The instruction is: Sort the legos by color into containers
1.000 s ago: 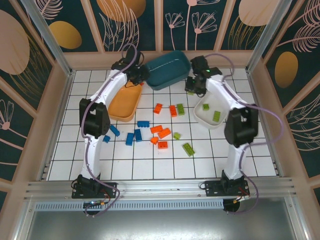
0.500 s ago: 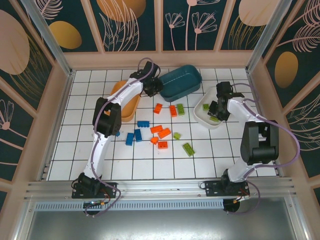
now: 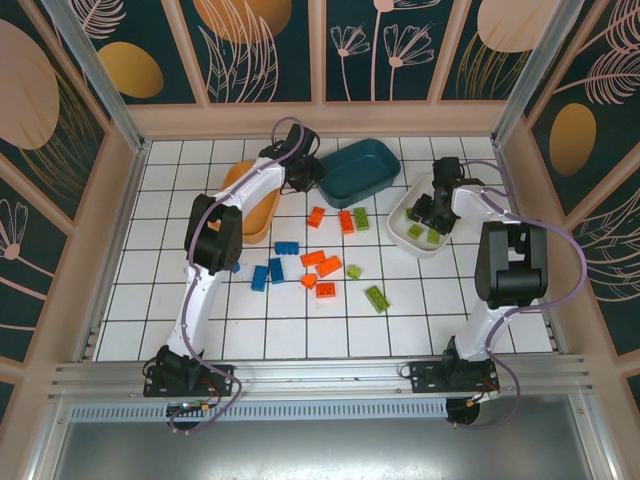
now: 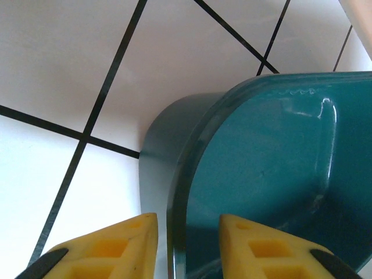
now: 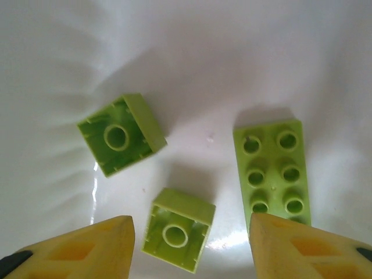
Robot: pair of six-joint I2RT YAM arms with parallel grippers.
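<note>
White-tiled table [image 3: 300, 330], walled pen. Right gripper [image 5: 189, 224] spread wide, empty, low over white tray [image 5: 174, 46] near the right edge. Three lime bricks [image 5: 121, 135] lie inside, so green likely collects here. Left gripper [image 4: 186, 244] opening astride teal tray [image 4: 279, 163] rim near the far edge; pinched or not, cannot tell, probably to shift it. Orange, blue, lime legos [image 3: 320, 262] loose mid-table; orange tray [image 3: 250, 205] toward the left.
</note>
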